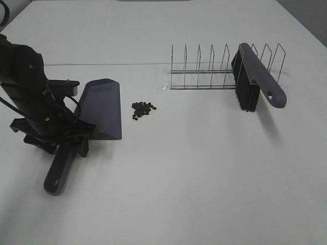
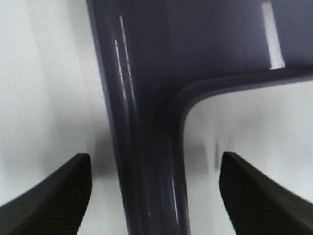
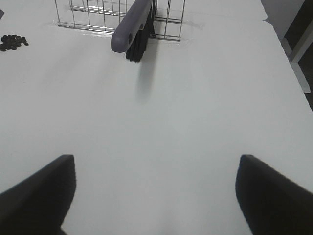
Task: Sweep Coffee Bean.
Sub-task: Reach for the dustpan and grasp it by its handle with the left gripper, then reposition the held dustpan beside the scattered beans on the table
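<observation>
The left gripper (image 2: 155, 157) stands spread astride the dustpan (image 1: 102, 108) handle; centre the handle in the gap before closing. The coffee bean (image 1: 143, 109) cluster lies just beside the dustpan's front edge. The right gripper (image 3: 155, 157) is spread, empty.

Lg white table (image 1: 204, 194) w/ seam (image 1: 112, 64) across far side, even light.

The white counter (image 1: 204, 178) is lit brightly and evenly from above, and its surface is nearly washed out. A soft shadow is cast on it beneath the brush (image 1: 258, 71). In the left wrist view the dustpan (image 2: 146, 122) is blurred and streaked with glare. The right pincer (image 3: 155, 159) is rendered soft and out of focus.
</observation>
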